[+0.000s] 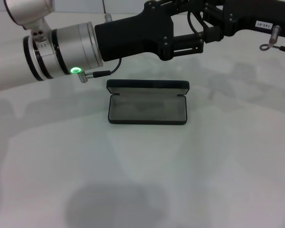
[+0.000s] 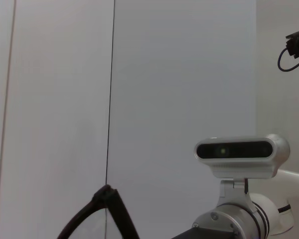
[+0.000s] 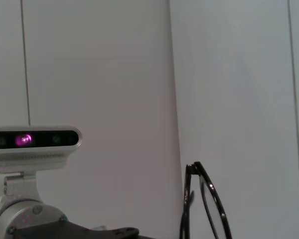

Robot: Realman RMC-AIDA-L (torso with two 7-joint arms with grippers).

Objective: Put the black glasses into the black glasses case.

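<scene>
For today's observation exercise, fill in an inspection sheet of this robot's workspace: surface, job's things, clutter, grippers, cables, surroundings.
Surface: pale table, bare around the case.
Job's things: black glasses case lies open, grey lining up, nothing inside; black glasses show raised in both wrist views, against a wall.
Clutter: nothing seen.
Grippers: left arm reaches across above the case; a fingertip of the left gripper shows in the head view.
Cables: black lead plugged in beside the left arm's green light; a black wire loop in the left wrist view.
Surroundings: plain pale wall panels.
</scene>
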